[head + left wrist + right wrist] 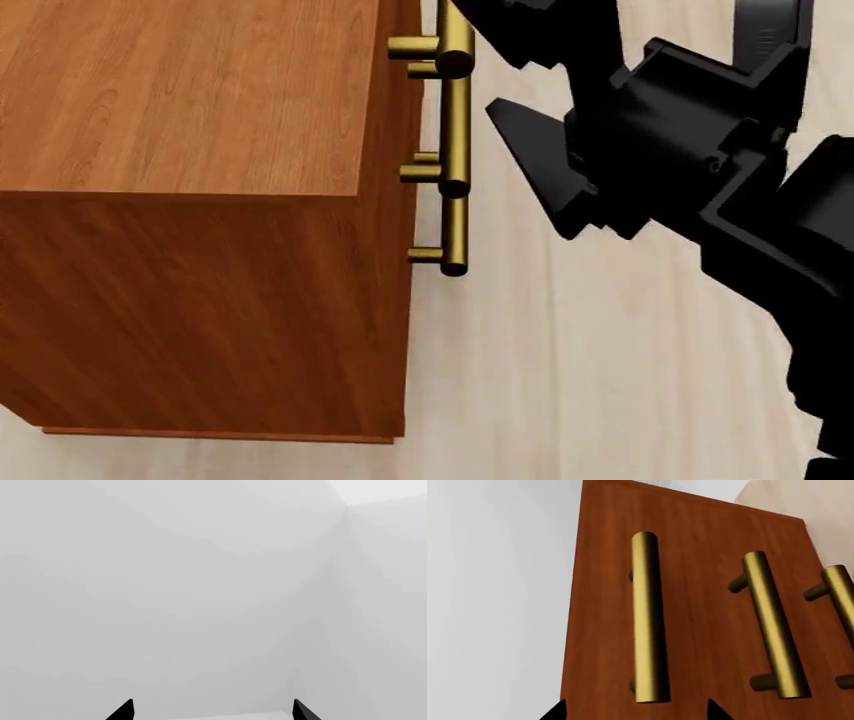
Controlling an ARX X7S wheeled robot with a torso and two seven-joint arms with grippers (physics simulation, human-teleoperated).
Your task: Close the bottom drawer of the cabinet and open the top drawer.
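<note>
No words or labels show on anything here. The big reddish-brown wooden cabinet (187, 200) stands on a pale wooden floor (574, 380). Seen from the head, three brass bar handles stick out from its front, and all three fronts look flush. In the right wrist view the handle nearest the cabinet's top edge is the brass bar (647, 620) of the top drawer (600, 630). The bottom drawer (827, 645) is at the far side there. The black right gripper (561, 185) hangs just beside the handles, not touching them, with its jaws wide apart. The black left gripper (212, 711) faces a plain white wall (167, 580), jaws also wide apart, holding nothing.
</note>
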